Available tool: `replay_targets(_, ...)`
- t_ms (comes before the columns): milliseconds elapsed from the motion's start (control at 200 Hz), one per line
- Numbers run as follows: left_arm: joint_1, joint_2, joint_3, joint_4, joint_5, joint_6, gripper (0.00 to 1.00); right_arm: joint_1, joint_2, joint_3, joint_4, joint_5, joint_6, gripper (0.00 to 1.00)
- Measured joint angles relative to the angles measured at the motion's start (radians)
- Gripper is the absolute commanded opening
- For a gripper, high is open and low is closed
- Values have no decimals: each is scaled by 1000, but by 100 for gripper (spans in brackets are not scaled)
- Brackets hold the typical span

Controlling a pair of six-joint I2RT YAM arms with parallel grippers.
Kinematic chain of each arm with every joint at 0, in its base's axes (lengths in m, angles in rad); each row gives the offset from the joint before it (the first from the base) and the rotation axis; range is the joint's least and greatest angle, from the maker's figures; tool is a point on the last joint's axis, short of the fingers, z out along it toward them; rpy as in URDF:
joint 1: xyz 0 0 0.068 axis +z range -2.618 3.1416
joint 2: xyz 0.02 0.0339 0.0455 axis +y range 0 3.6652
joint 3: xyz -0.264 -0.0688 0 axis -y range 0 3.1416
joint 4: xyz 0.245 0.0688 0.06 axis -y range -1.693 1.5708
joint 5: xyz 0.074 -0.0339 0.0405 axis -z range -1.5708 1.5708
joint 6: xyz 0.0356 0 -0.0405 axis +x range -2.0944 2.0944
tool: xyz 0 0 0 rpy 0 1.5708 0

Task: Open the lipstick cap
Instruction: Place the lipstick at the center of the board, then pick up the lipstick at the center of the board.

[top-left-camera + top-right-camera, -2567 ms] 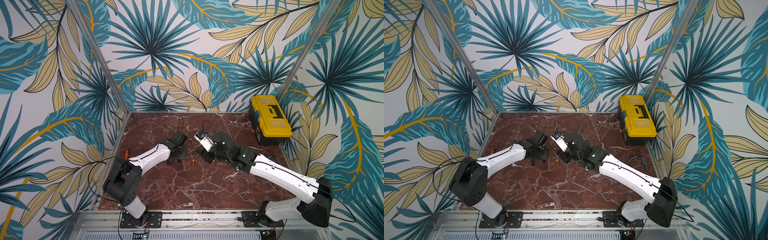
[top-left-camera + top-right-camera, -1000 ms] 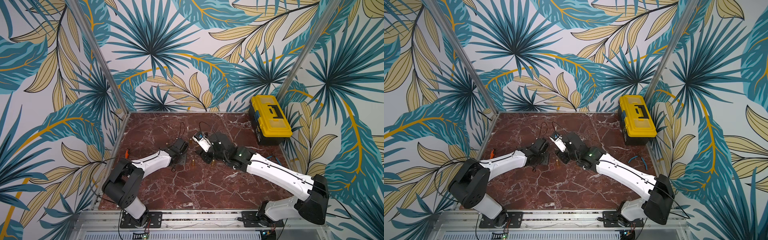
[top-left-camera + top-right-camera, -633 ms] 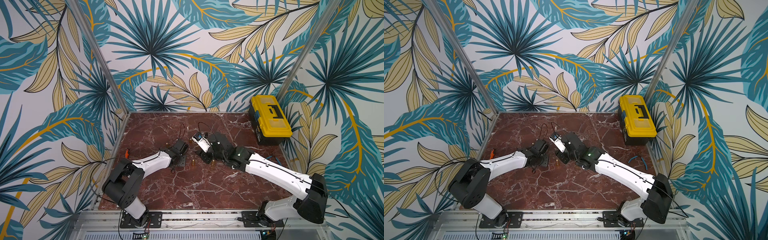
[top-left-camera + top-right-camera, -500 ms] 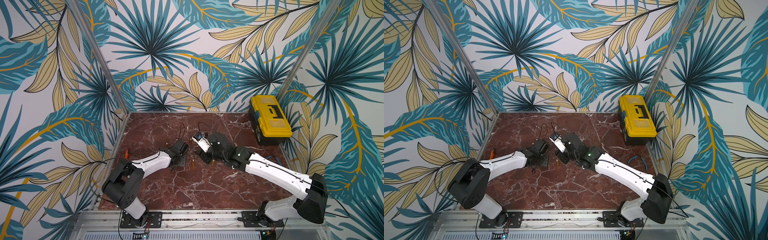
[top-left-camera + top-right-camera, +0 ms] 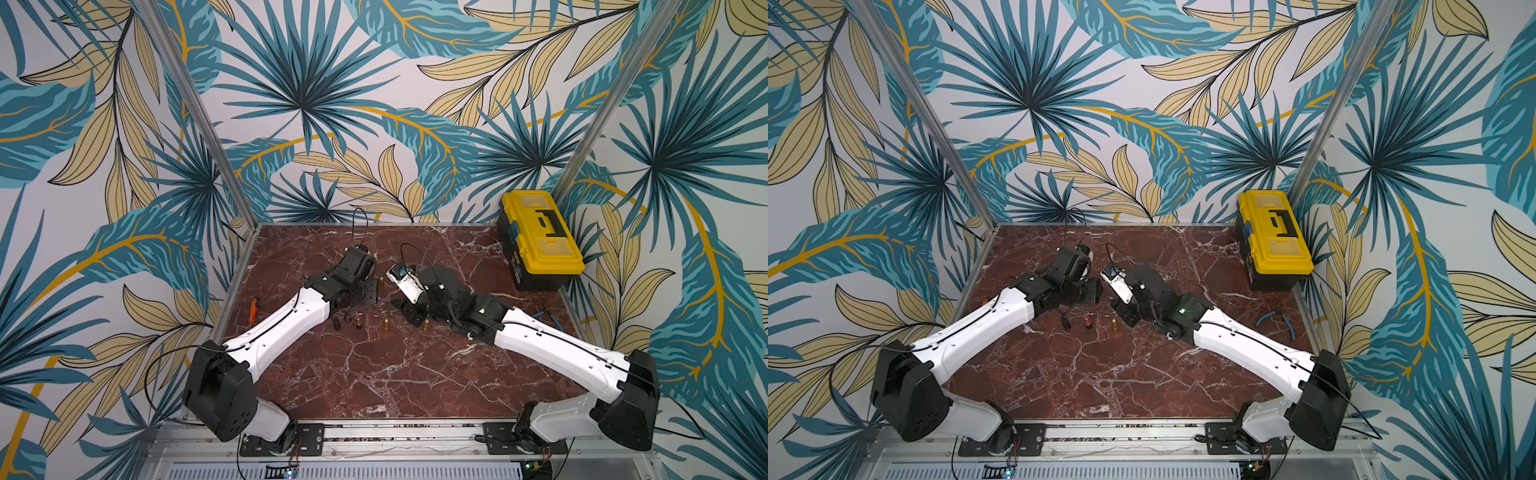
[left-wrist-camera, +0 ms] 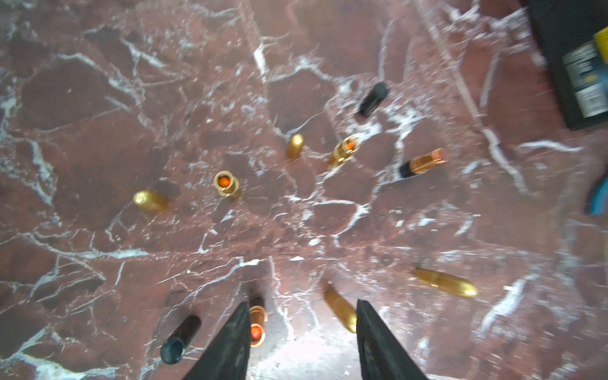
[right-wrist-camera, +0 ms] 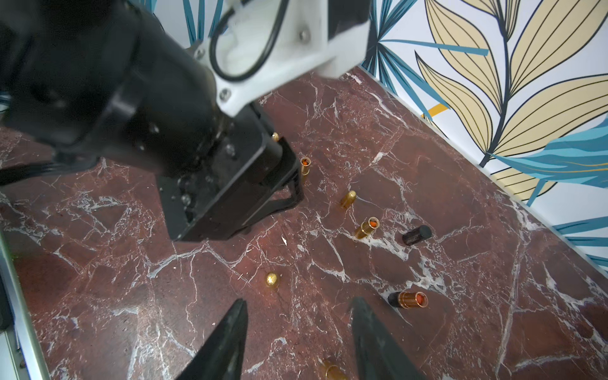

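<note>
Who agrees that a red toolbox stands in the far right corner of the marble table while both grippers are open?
Not quite: the toolbox is yellow, not red, as both top views show. It does stand in the far right corner of the marble table, and the wrist views show the left gripper and the right gripper open.

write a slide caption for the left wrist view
Open left gripper over a marble table scattered with uncapped lipsticks and gold caps

Bright even light, left wrist view blurred
</note>
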State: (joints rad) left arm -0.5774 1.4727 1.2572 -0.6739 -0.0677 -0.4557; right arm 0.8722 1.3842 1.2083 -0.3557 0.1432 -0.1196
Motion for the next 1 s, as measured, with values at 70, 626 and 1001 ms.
replay_targets(70,-3,19,65,-44,32,-1,55,0,-11,-6,8,10,6,53)
replay_targets(626,-112,287,249,-219,106,0,62,-1,-173,-185,43,166,68,52)
replay_targets(1001,-126,317,233,-247,93,-9,62,-3,-227,-237,53,235,95,51)
